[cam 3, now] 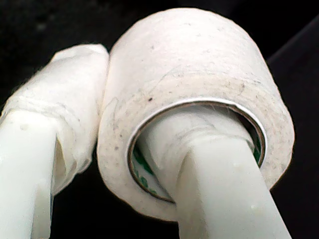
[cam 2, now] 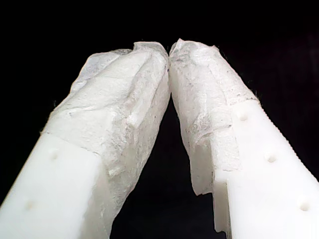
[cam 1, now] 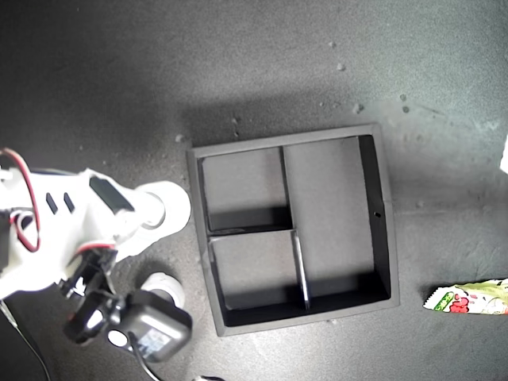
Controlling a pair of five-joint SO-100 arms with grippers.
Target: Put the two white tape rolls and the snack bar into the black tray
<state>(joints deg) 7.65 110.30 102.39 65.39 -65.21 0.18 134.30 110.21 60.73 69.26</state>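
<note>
Up close, my second end effector (cam 3: 107, 129) pinches a white tape roll (cam 3: 199, 79), one finger through its hole (so it won't slip). My first end effector (cam 2: 168, 50) is closed, holding nothing. Right of this roll in the exterior view waits the black tray (cam 1: 381, 206); the snack bar (cam 1: 468, 299) lies farther right on the desk (cam 1: 119, 79).

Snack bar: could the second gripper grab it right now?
Probably not: my second gripper is shut on a white tape roll, and the snack bar lies beyond the black tray.

My arm is glossy white moulded plastic with black slots, a red cable (cam 1: 30, 208) looping behind the claw, and a black motor block (cam 1: 155, 327). Both claws' white fingers (cam 2: 124, 99) wear crinkled white tape at their tips.
</note>
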